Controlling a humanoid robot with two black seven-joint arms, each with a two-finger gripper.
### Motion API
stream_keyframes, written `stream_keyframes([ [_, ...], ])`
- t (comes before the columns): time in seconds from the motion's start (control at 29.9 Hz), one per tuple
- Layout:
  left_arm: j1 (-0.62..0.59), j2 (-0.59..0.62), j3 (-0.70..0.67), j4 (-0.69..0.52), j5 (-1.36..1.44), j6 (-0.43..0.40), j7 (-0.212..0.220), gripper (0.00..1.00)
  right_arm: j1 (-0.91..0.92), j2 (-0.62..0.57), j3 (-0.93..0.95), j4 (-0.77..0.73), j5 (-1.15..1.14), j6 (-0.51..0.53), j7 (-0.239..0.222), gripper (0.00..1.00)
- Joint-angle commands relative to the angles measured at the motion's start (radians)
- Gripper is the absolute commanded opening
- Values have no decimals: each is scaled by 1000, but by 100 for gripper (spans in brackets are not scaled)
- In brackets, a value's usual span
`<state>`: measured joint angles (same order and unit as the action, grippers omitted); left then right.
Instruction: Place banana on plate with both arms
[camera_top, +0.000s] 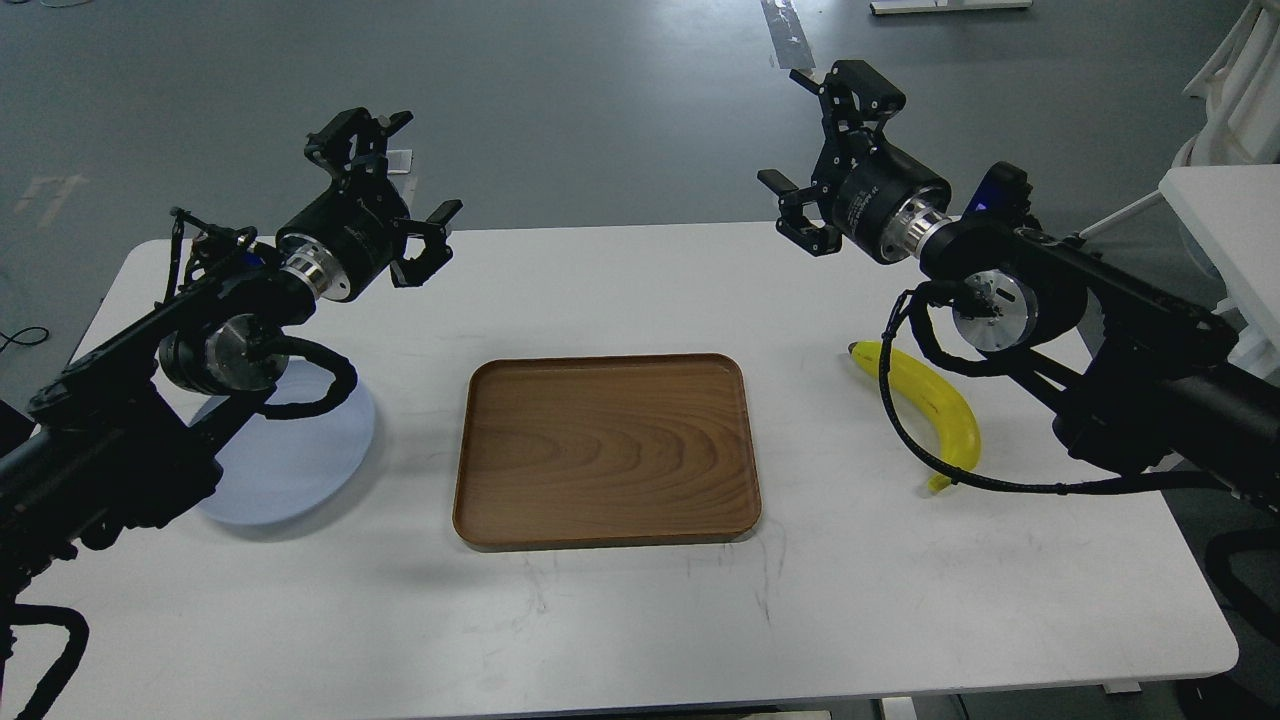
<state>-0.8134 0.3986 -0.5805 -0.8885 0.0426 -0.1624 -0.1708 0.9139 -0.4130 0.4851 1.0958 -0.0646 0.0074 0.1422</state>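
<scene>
The banana (930, 405) lies flat near the right edge of the white desk (640, 620), dark tip toward the far side, partly under the right arm's black cable (900, 430) as seen from here. Going by size: the desk carries a brown wooden tray (605, 450) in the middle, well apart from the fruit. The pale blue plate (300, 460) sits near the left edge, partly hidden behind the left arm (150, 390). The right arm (1100, 330) reaches in over the right edge. Both hands hang above the far half of the desk, grasping nothing: the left hand (400, 185) with fingers spread, the right hand (810, 150) likewise released.
</scene>
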Motion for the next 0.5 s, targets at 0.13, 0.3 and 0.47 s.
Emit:
stream_keyframes([
  [0.13,0,-4,11,-1,13,-3,-4,98,-18,-35,3,26,-1,0,-4,100],
  [0.3,-3,-12,1,-1,3,1,-9,98,-6,-35,3,19,-1,-1,-6,100],
  [0.47,-3,-4,-2,-1,0,-2,-3,98,-3,-33,1,15,-3,-1,-6,100],
])
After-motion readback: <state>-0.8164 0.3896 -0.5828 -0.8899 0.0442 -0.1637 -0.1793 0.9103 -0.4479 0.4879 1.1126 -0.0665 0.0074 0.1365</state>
